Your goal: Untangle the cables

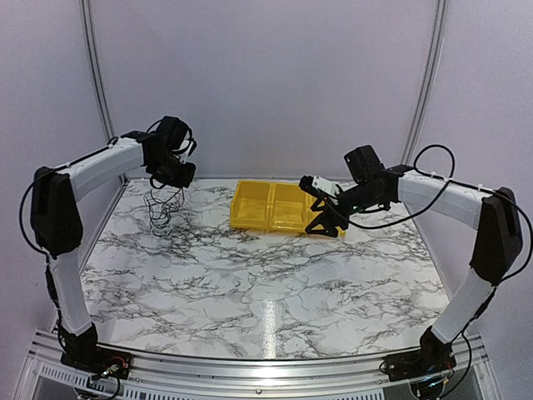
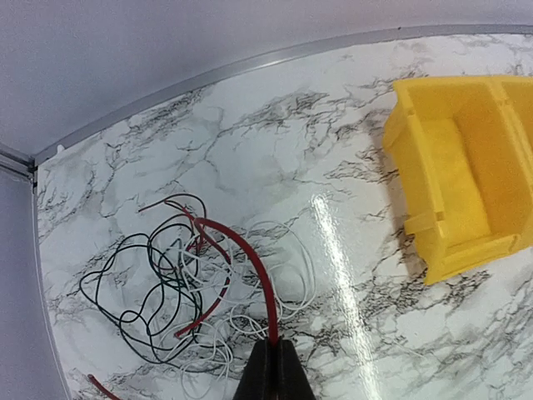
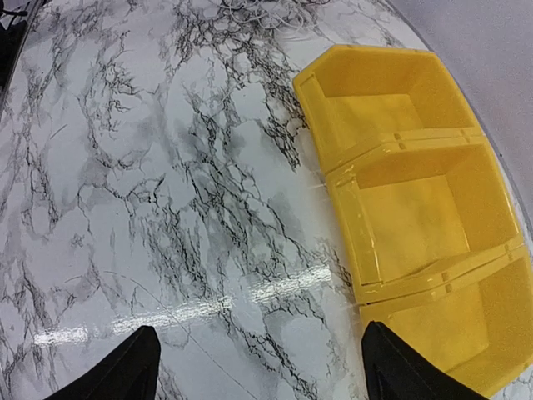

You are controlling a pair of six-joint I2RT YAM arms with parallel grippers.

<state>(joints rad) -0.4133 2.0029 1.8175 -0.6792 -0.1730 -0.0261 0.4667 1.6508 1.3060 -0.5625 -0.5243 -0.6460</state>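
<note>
The cables lie as a loose tangle of thin black, white and red wires on the marble table at the far left; in the top view the tangle hangs just below my left gripper. My left gripper is shut on a red cable that arches up out of the tangle; in the top view this gripper is held above the table. My right gripper is open and empty above bare table beside the yellow bins; in the top view it is at the bins' right front.
A yellow bin unit with three compartments, all empty, stands at the back middle; it also shows in the right wrist view and the left wrist view. The table's metal rim and white walls are close behind the tangle.
</note>
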